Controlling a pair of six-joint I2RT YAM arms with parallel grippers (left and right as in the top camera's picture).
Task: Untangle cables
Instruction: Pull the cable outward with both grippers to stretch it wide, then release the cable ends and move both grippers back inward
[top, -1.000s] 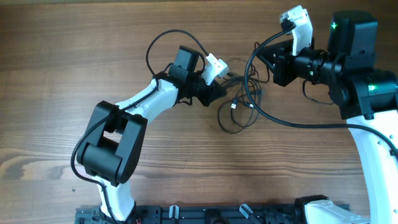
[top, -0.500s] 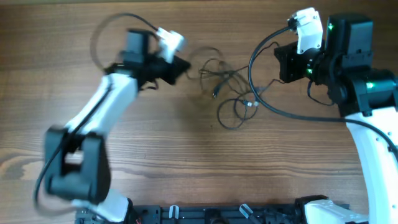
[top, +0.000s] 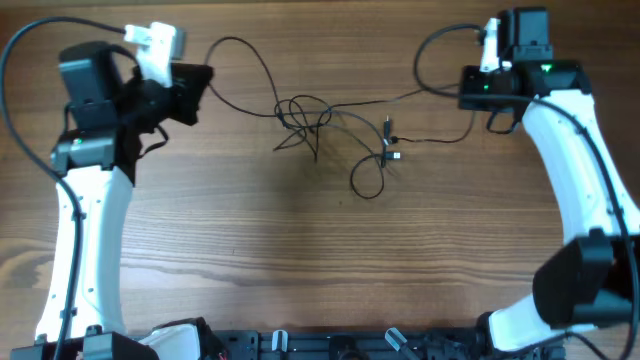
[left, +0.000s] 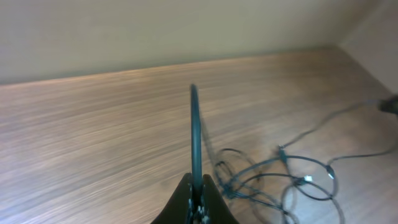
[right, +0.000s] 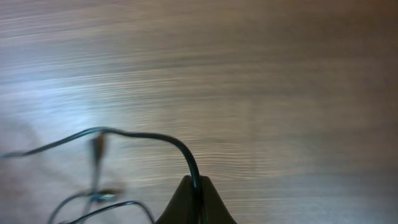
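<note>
The cables (top: 305, 115) are thin black cords, stretched across the middle of the table with a knot of small loops at the centre. A loose loop (top: 368, 180) and small plug ends (top: 392, 143) lie to the knot's right. My left gripper (top: 200, 80) at far left is shut on one cord that arcs away to the knot. In the left wrist view the cord (left: 195, 124) rises from the shut gripper (left: 196, 185), with the tangle (left: 267, 180) beyond. My right gripper (top: 466, 93) at far right is shut on another cord (right: 155, 137), pinched at the fingertips of that gripper (right: 196, 183).
Thicker black wires loop off both arms, one (top: 20, 60) at the left edge and one (top: 440, 40) beside the right wrist. The wooden table (top: 300, 260) stretches toward a black rail (top: 330, 345) along the near edge.
The left arm has swung far out to the left, drawing its cord along. The right arm has pulled back to the right. The bundle has stretched from a compact clump into a long line.
</note>
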